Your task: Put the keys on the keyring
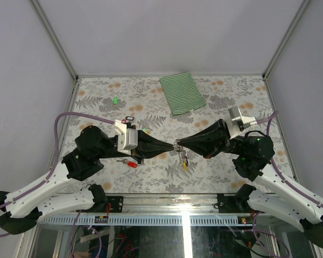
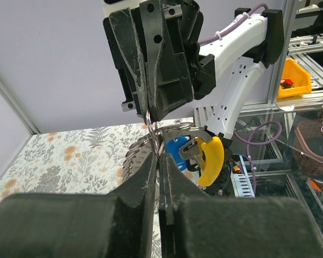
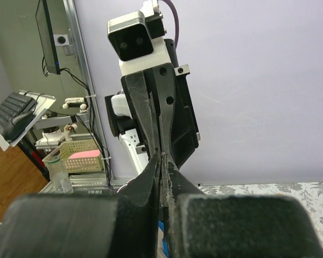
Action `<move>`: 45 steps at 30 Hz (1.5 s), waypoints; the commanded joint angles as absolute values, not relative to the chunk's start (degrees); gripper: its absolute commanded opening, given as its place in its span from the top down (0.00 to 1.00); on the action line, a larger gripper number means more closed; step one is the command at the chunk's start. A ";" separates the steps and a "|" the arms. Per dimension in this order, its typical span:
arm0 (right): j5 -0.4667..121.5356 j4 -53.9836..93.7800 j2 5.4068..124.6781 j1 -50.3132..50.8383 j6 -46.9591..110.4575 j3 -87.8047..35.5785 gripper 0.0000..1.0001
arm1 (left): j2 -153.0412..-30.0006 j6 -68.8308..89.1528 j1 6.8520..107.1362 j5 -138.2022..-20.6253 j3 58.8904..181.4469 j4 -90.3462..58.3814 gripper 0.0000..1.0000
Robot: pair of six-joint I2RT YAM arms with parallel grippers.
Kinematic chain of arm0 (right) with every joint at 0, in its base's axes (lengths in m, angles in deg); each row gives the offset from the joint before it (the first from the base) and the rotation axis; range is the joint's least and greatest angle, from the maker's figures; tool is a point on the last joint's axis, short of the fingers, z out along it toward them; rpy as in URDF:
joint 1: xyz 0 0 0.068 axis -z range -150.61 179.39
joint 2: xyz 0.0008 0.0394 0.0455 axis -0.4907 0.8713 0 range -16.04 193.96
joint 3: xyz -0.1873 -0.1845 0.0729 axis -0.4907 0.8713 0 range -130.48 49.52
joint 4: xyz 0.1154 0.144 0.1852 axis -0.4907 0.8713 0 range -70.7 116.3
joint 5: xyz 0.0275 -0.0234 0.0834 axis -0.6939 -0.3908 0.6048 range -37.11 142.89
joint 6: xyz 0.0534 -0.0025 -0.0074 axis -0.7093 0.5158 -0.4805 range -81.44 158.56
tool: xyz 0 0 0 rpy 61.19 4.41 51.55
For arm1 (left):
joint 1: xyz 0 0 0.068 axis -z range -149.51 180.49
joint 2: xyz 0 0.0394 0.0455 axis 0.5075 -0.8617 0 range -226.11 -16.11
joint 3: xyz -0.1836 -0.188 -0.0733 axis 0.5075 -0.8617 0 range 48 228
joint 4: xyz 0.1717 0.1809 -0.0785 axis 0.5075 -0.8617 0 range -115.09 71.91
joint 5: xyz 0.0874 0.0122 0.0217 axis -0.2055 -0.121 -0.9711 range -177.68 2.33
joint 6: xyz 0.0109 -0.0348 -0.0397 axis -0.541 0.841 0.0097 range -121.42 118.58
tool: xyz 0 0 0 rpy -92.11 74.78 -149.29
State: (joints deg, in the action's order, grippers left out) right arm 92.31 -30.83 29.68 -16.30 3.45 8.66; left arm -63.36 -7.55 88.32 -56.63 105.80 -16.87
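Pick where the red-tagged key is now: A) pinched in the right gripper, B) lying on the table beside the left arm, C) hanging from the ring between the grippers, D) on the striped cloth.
B: the top view shows the red-tagged key flat on the table beside the left arm, away from the keyring at centre.
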 commanded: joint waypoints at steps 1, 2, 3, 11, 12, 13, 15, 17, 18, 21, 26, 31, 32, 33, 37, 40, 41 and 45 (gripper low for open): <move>86.27 -43.16 28.81 -16.22 1.78 7.40 1.00 | -64.74 -4.86 88.53 -55.10 103.15 -14.80 1.00; 85.73 -43.21 28.75 -16.23 1.86 7.42 1.00 | -65.10 -4.58 88.55 -54.68 102.99 -14.41 1.00; 85.42 -43.07 28.74 -16.23 1.98 7.42 1.00 | -65.48 -4.37 88.55 -54.17 102.95 -14.14 1.00; 81.81 -38.99 27.31 -16.23 4.10 8.33 1.00 | -65.86 -4.27 88.54 -54.23 102.54 -14.03 0.99; 81.35 -37.87 27.01 -16.20 4.61 8.42 1.00 | -65.60 -4.24 88.58 -54.65 102.45 -14.18 0.98; 80.95 -37.00 26.70 -16.22 5.10 8.51 1.00 | -65.27 -4.42 88.59 -55.10 102.41 -14.25 0.97; 80.05 -34.38 26.00 -16.22 6.33 8.52 1.00 | -64.70 -4.74 88.58 -56.12 102.41 -14.74 0.93; 79.51 -31.32 25.39 -16.21 7.86 8.34 1.00 | -64.23 -5.20 88.59 -57.27 102.76 -15.71 0.90; 79.06 -29.92 25.05 -16.21 8.45 8.28 1.00 | -64.02 -5.51 88.54 -57.67 102.94 -16.53 0.88; 78.73 -25.19 24.51 -16.21 9.97 7.36 1.00 | -63.74 -6.30 88.55 -58.89 103.55 -17.97 0.86; 80.05 -17.32 24.59 -16.18 11.89 5.06 1.00 | -63.99 -8.07 88.55 -60.60 105.21 -20.88 0.85; 82.42 -13.88 24.18 -16.21 14.22 4.34 1.00 | -63.88 -8.27 88.56 -61.50 105.61 -21.25 0.83; 82.78 -12.83 23.87 -16.22 15.24 4.09 1.00 | -63.73 -8.08 88.58 -61.76 105.53 -21.06 0.82; 83.38 -11.54 23.73 -16.23 16.44 3.78 1.00 | -63.50 -7.91 88.57 -61.84 105.29 -20.82 0.81; 85.36 -3.06 23.02 -16.23 23.45 1.02 1.00 | -61.56 -7.02 88.59 -62.76 104.17 -19.56 0.77; 85.11 3.78 23.02 -16.23 27.09 -0.87 1.00 | -60.39 -6.08 88.60 -65.06 103.18 -19.10 0.73; 84.16 6.17 23.19 -16.21 27.88 -1.51 1.00 | -60.11 -5.53 88.59 -66.26 102.85 -18.81 0.72; 79.64 14.77 24.26 -16.23 31.34 -3.30 1.00 | -60.68 -2.22 88.53 -72.78 101.81 -18.76 0.66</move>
